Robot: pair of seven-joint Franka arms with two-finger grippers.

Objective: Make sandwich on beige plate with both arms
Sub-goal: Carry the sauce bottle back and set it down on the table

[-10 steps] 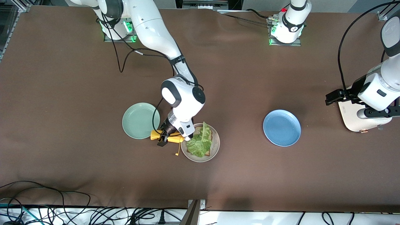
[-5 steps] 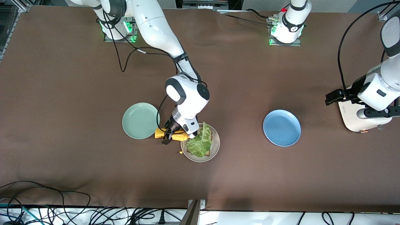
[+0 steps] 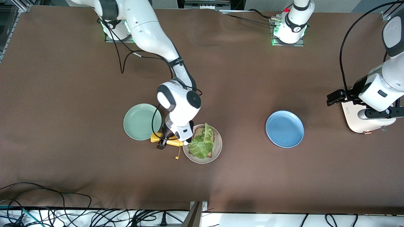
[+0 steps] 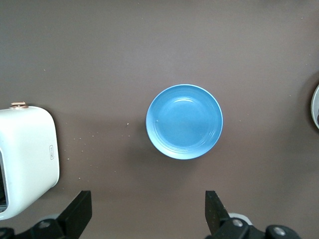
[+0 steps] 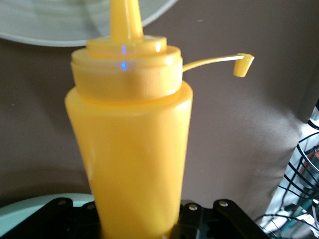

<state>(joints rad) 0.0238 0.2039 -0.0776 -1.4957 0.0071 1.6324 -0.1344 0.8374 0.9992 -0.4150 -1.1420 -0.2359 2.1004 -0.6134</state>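
The beige plate (image 3: pixel 217 148) lies mid-table and holds a slice of brown toast (image 3: pixel 211 135) with a ruffled green lettuce leaf (image 3: pixel 202 143) on top. Beside its rim, my right gripper (image 3: pixel 162 142) is shut on a yellow squeeze bottle (image 3: pixel 156 137) (image 5: pixel 132 149), held sideways just above the table. The nozzle points at the beige plate (image 5: pixel 75 25), and the bottle's open cap (image 5: pixel 243 63) dangles on its strap. My left gripper (image 3: pixel 334 97) (image 4: pixel 148 204) waits open and empty at the left arm's end of the table.
A mint-green plate (image 3: pixel 140 121) lies beside the bottle, toward the right arm's end. An empty blue plate (image 3: pixel 284 128) (image 4: pixel 184 121) lies toward the left arm's end. A white toaster (image 3: pixel 359 119) (image 4: pixel 25 154) stands under the left arm. Cables run along the table's near edge.
My right gripper carried the bottle a little toward the beige plate, then back toward the mint-green plate. The left arm has barely moved.
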